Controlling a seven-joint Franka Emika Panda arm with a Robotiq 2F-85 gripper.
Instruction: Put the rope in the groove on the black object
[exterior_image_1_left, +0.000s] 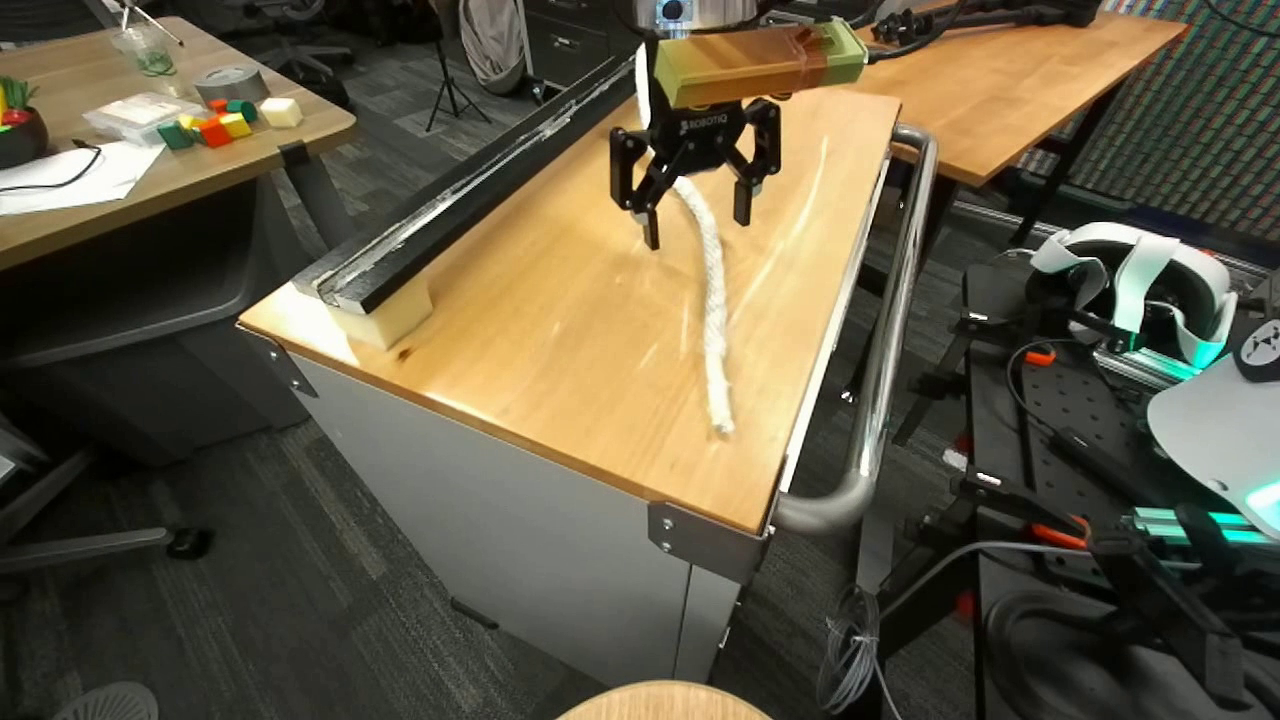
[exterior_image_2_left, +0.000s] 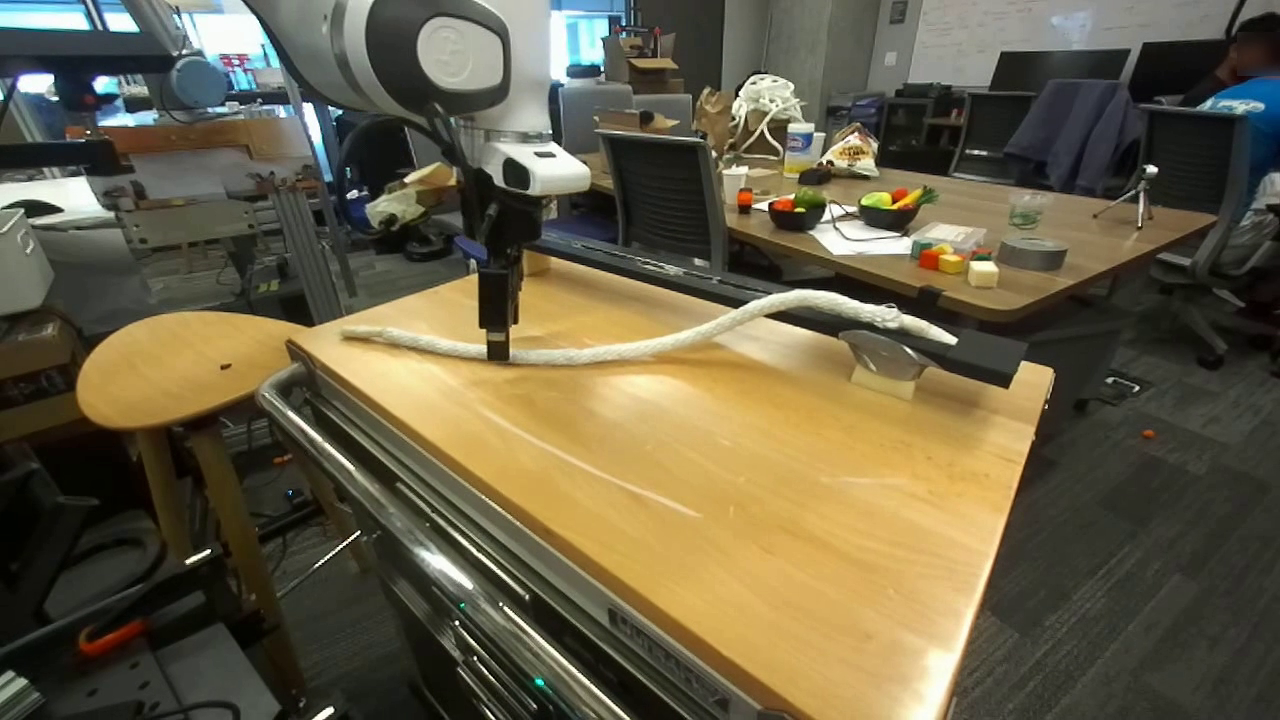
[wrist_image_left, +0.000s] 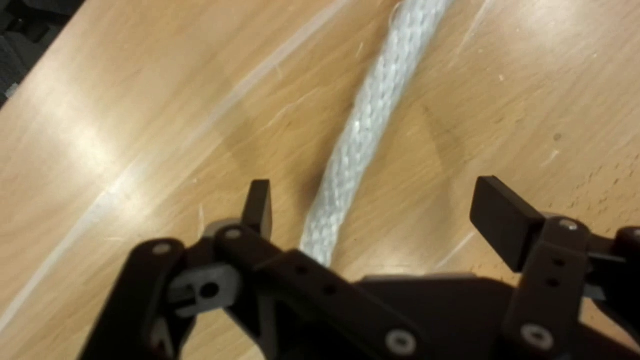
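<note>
The white rope (exterior_image_1_left: 714, 290) lies on the wooden tabletop. In an exterior view the rope (exterior_image_2_left: 650, 346) has one end flat on the wood and rises in an arch to the rail. Its far end lies on the rail near the rail's end; whether it sits in the groove there I cannot tell. The black rail (exterior_image_1_left: 455, 232) runs along the table edge, its groove (exterior_image_1_left: 405, 232) lengthwise on top. My gripper (exterior_image_1_left: 697, 222) is open and empty, pointing down over the rope. In the wrist view the rope (wrist_image_left: 365, 120) passes between the open fingers (wrist_image_left: 375, 202), nearer the left one.
Pale blocks (exterior_image_1_left: 390, 315) prop up the rail. A silvery piece (exterior_image_2_left: 883, 355) stands beside the rail near the rope's far end. A grey handle bar (exterior_image_1_left: 900, 330) runs along the table's opposite edge. A side table (exterior_image_2_left: 1080, 250) with toys stands beyond the rail.
</note>
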